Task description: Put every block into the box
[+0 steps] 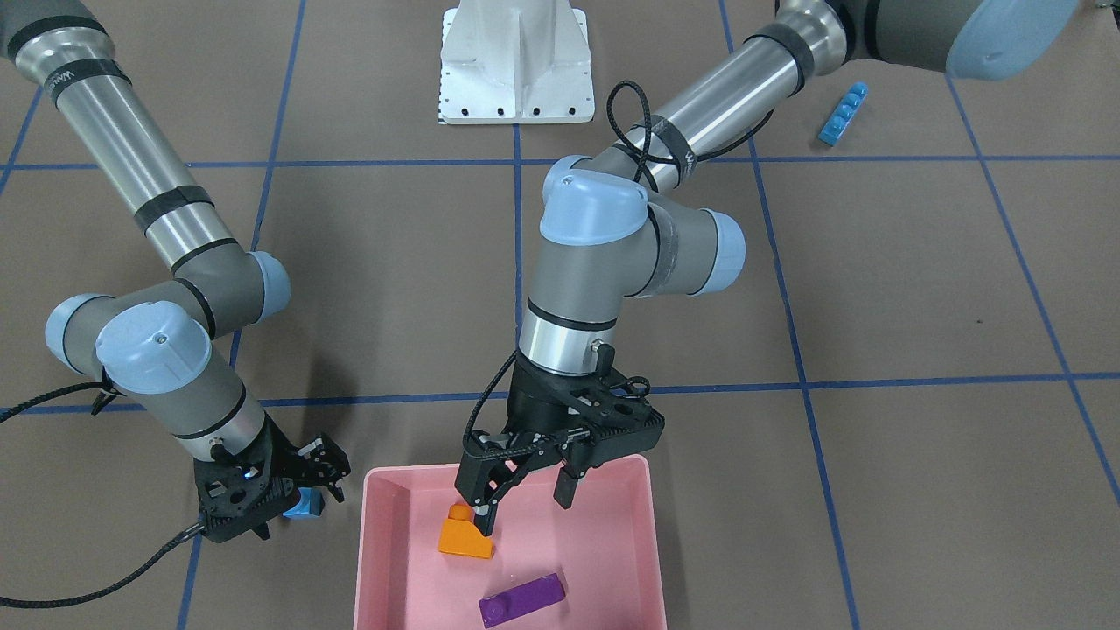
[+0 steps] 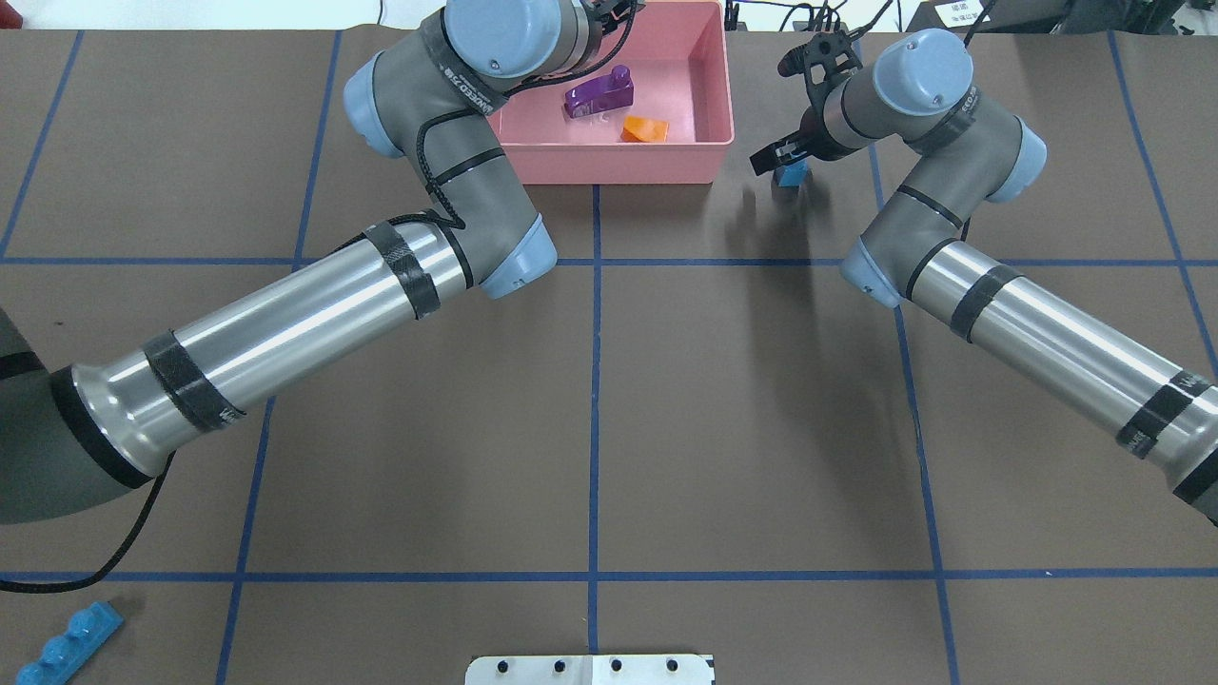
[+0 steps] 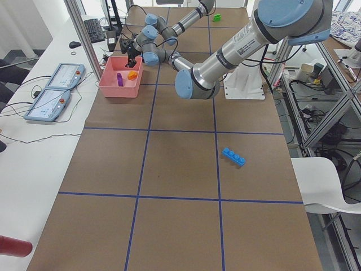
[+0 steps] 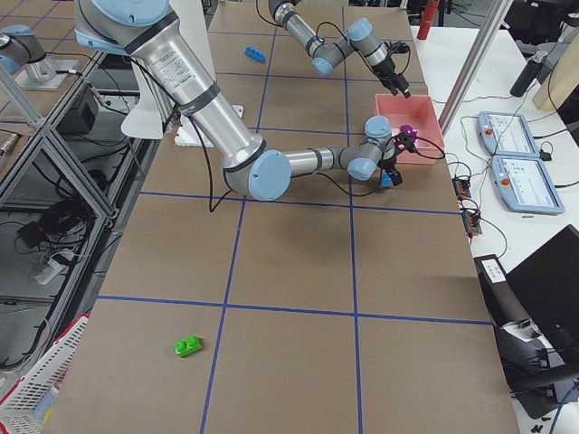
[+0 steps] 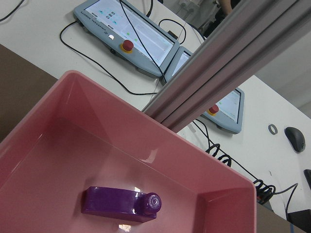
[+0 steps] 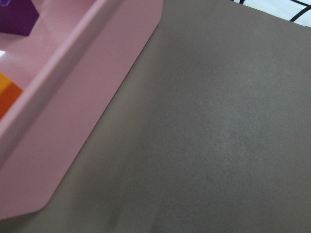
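Purple block (image 1: 521,598) and orange block (image 1: 465,538) are lying in the pink box (image 1: 376,560); left pincer (image 1: 525,503) is hanging wide open above, right pincer (image 1: 302,499) is wide open by the small blue block (image 1: 304,505).

Pink box (image 1: 385,542), orange (image 1: 465,536) and purple blocks (image 1: 522,598) inside

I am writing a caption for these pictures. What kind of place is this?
Most likely a robotics lab or test cell. The brown table marked with a blue tape grid is ringed by an aluminium frame post, grey teach pendants with red stop buttons lie beside it, and cabled equipment racks stand alongside.
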Available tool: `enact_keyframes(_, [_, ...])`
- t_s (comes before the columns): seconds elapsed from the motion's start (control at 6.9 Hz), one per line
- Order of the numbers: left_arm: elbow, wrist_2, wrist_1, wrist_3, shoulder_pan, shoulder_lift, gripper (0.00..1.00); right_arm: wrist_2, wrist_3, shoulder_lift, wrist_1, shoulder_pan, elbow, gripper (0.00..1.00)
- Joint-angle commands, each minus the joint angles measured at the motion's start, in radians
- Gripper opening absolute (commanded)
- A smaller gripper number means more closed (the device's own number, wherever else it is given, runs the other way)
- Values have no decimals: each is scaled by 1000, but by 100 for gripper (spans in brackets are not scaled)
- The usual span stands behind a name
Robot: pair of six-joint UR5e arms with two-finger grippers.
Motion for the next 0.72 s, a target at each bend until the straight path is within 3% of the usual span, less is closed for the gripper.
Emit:
enact_keyframes(0.0, [-30,-17,30,0,-2,0,100,16,5,-6,0,2,6,98])
enact_keyframes(0.14, [-33,-17,30,0,-2,0,100,24,7,-11,0,2,11,98])
enact_keyframes(0.29, [-36,-22,28,0,-3,0,100,24,7,-15,-1,2,14,79])
enact_keyframes(0.58, [-57,-78,51,3,-14,6,100,23,52,-15,-1,2,15,26])
